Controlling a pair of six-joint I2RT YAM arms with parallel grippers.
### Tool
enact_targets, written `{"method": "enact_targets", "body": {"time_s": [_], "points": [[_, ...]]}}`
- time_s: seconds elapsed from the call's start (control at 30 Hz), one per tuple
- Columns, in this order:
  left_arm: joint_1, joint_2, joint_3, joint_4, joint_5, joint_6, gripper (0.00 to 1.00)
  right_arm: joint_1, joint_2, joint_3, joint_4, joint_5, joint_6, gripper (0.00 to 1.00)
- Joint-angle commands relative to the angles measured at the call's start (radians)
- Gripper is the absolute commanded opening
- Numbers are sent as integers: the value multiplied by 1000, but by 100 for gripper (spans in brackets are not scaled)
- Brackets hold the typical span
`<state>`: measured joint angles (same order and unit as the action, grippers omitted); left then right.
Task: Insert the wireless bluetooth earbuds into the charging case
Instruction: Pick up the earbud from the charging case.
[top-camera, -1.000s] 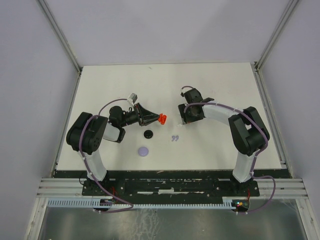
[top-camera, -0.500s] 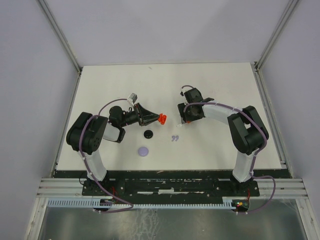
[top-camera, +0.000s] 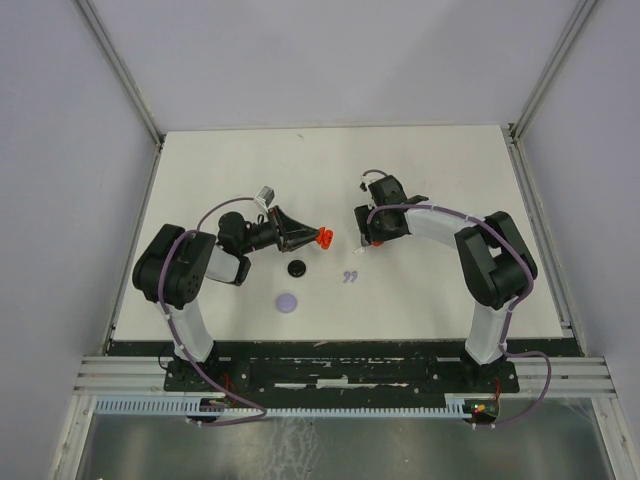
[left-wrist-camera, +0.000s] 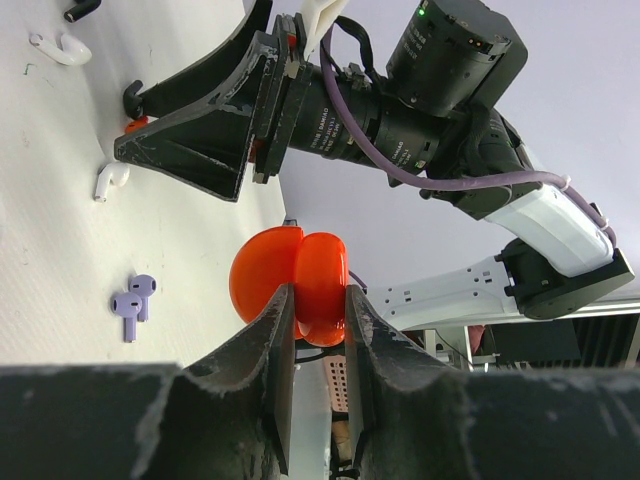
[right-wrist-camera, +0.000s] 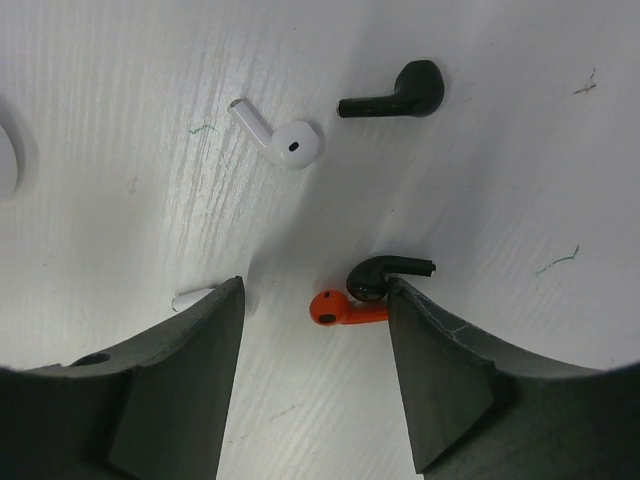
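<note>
Robot arms over a white counter (top-camera: 430, 180) hold almost the same pose as a second ago, with only the right arm shifted slightly, so no earbud has yet been picked up or seated. Left fingers (left-wrist-camera: 280, 340) are clamped on the red-orange charging case (left-wrist-camera: 300, 275), held off the counter. Right fingers (right-wrist-camera: 180, 400) stand partly open and empty, framing a red earbud (right-wrist-camera: 338, 310) just beside a black earbud (right-wrist-camera: 385, 275), with a white earbud (right-wrist-camera: 285, 140) and lavender earbuds (top-camera: 350, 277) lying loose nearby; no brand or writing is legible.

Overhead wide; wrists close, seemingly sharing table (top-camera: 430, 180)
</note>
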<state>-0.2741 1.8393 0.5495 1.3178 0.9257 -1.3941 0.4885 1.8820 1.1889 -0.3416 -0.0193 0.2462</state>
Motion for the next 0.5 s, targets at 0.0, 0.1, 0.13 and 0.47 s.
{"method": "enact_targets", "body": {"time_s": [0.0, 0.1, 0.13, 0.47], "points": [[6, 10, 7, 64, 12, -23, 3, -1, -5, -27, 7, -36, 12, 67], [6, 11, 8, 67, 12, -23, 3, 1, -15, -45, 9, -39, 16, 66], [5, 11, 9, 67, 12, -24, 3, 2, -18, -51, 9, -39, 17, 66], [5, 11, 7, 71, 10, -24, 3, 23, -64, -103, 6, -36, 26, 65]]}}
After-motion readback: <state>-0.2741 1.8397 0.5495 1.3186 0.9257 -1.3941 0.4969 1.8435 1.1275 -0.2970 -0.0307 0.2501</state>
